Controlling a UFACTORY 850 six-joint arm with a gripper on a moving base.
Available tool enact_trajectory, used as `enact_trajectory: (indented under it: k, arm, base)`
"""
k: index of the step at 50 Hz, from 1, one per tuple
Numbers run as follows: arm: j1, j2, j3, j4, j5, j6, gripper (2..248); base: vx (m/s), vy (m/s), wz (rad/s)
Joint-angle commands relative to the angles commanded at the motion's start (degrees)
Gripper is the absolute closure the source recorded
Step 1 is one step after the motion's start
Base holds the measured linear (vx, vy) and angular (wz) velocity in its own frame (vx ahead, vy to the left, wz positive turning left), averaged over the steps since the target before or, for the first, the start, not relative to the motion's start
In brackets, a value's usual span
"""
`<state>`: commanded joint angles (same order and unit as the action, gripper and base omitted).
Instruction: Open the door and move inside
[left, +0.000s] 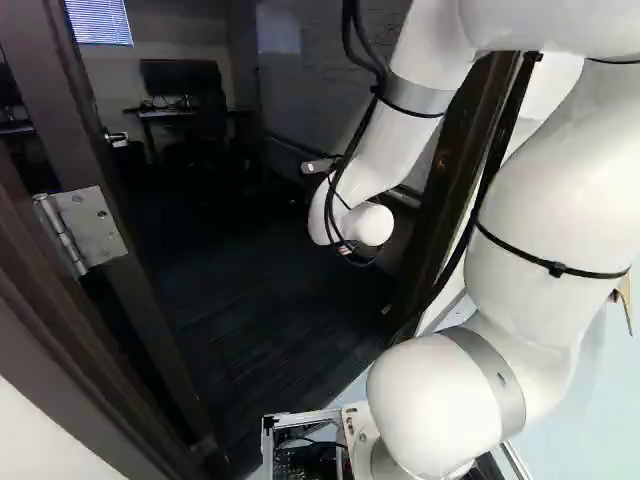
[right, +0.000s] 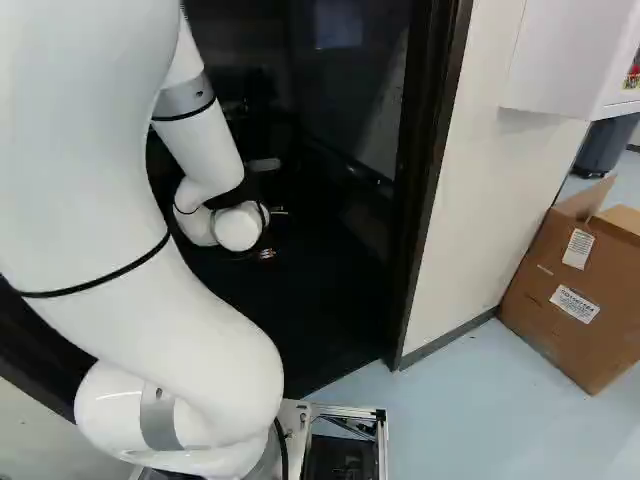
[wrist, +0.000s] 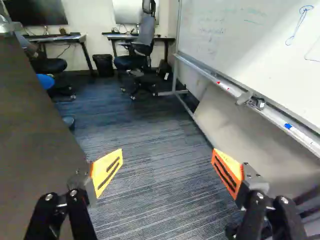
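The brown door (left: 110, 200) stands swung inward at the left of the left base view, its silver hinge (left: 85, 228) on the near edge and a handle (left: 117, 138) farther up. My arm's wrist (left: 362, 224) reaches through the open doorway, into the dark room. The gripper itself cannot be made out in the base views. In the wrist view my gripper (wrist: 167, 167) stands wide open over carpet, nothing between its orange pads. Beside one finger runs the door's dark panel (wrist: 30, 130), with a gap between them as far as can be seen.
The right door frame (right: 425, 180) stands close beside the arm, joined to a white wall (right: 470, 190). A cardboard box (right: 580, 290) lies farther right. Inside, a whiteboard (wrist: 255, 45) with a tray lines one side; desks, an office chair (wrist: 142, 50) and a bin (wrist: 103, 65) stand at the back.
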<state>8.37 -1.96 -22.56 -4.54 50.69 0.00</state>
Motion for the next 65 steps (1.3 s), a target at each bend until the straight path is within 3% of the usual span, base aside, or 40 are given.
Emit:
enact_trajectory:
  k: [27,65]
  arm:
    - [-5.1,4.3,4.3,0.0,0.0,0.0,3]
    - [-5.3,4.4,4.5,0.0,0.0,0.0,3]
  base:
    - [0.000,0.000,0.000]
    - [0.011,0.014,0.002]
